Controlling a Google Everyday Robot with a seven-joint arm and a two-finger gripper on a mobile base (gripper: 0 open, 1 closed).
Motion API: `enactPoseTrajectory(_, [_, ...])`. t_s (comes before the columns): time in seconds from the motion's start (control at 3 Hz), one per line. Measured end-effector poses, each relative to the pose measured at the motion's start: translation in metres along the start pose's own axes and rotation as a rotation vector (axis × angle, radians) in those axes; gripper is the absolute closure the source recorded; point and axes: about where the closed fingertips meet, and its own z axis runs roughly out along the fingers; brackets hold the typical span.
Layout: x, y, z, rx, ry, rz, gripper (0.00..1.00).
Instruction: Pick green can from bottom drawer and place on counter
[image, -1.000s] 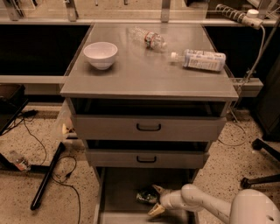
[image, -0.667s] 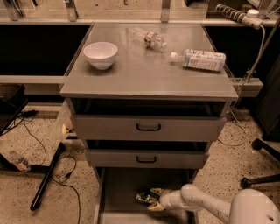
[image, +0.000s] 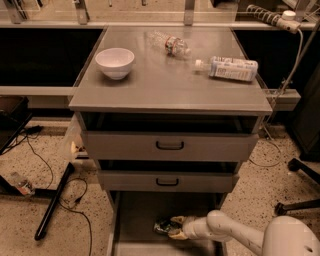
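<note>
One relation governs the coming move: the green can (image: 162, 226) lies just to the left of the gripper (image: 175, 228), touching it or very nearly so, on the floor of the bottom drawer (image: 136, 214). The can sits toward the middle of that drawer, a little right of centre, under the shadow of the two closed drawers above it. It reads as a small, crumpled, shiny shape. I cannot tell whether it stands upright or lies on its side, so its long axis is not clear.

The single arm (image: 227, 231) reaches in low from the right, slanting down toward the drawer floor, so the approach is from above and the side. The pale tip of the gripper meets the can's right-hand end. Whether it has closed on the can, or only sits against it with a gap left, I cannot tell.

My judgement is that the task is at the grasp itself, with the lift not yet made. The can must come out forward, clear of the drawer fronts overhead, before it can rise to the counter (image: 165, 87). On that surface a white bowl (image: 115, 62) stands at the left and two clear bottles (image: 171, 44) (image: 231, 68) lie toward the back and right.
</note>
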Motion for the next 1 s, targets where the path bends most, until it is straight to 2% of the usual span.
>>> enactPoseTrajectory(0.33, [0.000, 0.000, 0.000, 0.000, 0.000, 0.000, 1.00])
enactPoseTrajectory(0.67, [-0.002, 0.003, -0.003, -0.010, -0.009, 0.008, 1.00])
enactPoseTrajectory(1.0, [-0.013, 0.004, -0.023, -0.010, -0.046, 0.005, 1.00])
